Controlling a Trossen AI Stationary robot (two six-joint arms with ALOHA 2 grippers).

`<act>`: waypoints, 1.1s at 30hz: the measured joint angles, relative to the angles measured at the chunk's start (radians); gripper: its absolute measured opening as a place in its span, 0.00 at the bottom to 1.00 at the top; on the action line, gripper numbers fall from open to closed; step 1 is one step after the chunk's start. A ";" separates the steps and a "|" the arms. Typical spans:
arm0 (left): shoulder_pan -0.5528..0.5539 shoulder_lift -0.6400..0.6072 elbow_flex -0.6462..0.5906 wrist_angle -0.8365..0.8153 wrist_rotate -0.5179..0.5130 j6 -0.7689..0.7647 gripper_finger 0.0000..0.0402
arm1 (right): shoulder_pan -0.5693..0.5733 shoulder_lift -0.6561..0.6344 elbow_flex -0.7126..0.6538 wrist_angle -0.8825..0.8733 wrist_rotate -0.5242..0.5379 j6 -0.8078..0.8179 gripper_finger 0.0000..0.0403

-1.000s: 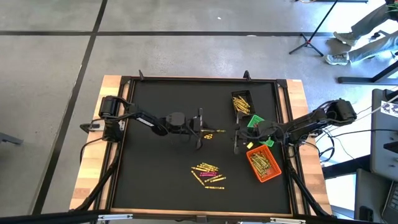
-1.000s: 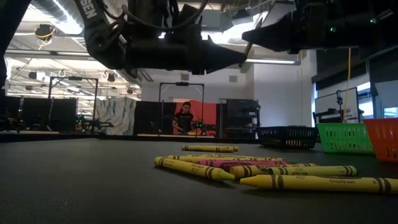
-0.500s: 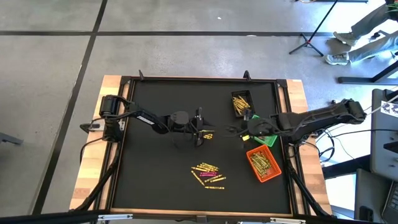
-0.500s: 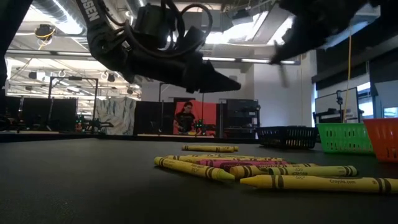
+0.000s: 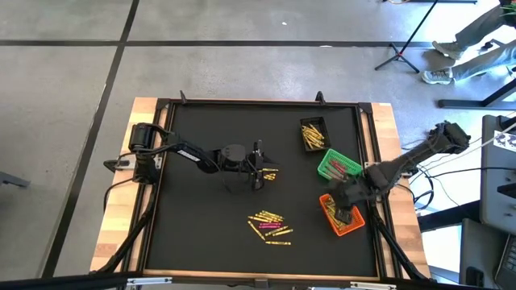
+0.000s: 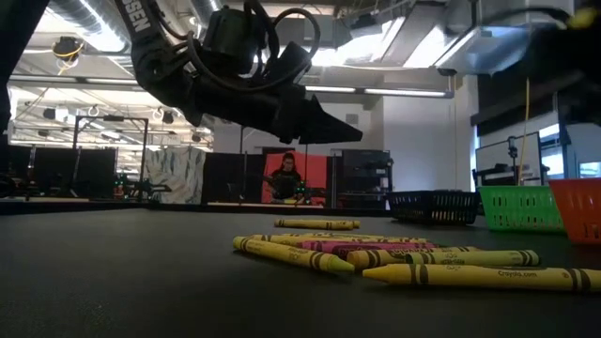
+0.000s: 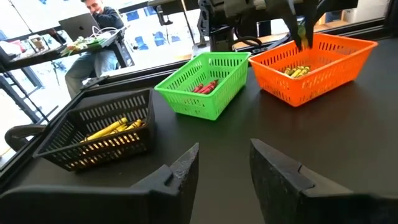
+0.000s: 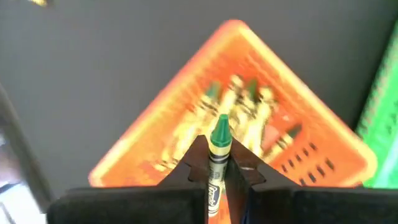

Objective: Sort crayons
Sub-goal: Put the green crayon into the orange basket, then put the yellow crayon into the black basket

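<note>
On your black surface the orange bin sits under your right claw, clamped on a green-tipped crayon. Your left claw hovers mid-surface, parted and empty, beyond the loose crayons.

Even overhead light fell on the matte black tabletop, which gave no glare and only faint shadows. In the low view, bright ceiling strips backlit the left arm into a near silhouette, and the near crayons were sharper than the far room. The right wrist view was smeared: the orange bin was blurred, the green crayon sharper.
</note>
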 joint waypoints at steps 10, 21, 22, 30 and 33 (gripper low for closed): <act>0.000 0.000 0.000 0.003 -0.015 -0.040 0.31 | 0.101 0.000 -0.103 -0.010 0.098 0.191 0.38; 0.001 0.000 0.161 -0.584 -0.057 -0.123 0.31 | 0.097 -0.052 0.001 0.050 0.569 -0.198 0.52; 0.001 0.000 0.199 -0.692 -0.059 -0.124 0.31 | 0.096 -0.052 -0.016 0.115 0.636 -0.247 0.52; 0.041 0.000 0.318 -0.905 0.027 -0.124 0.31 | 0.060 -0.051 -0.230 0.719 0.828 -0.663 0.52; 0.069 0.013 0.319 -0.925 0.078 -0.124 0.31 | 0.052 -0.052 -0.302 0.991 0.834 -0.796 0.52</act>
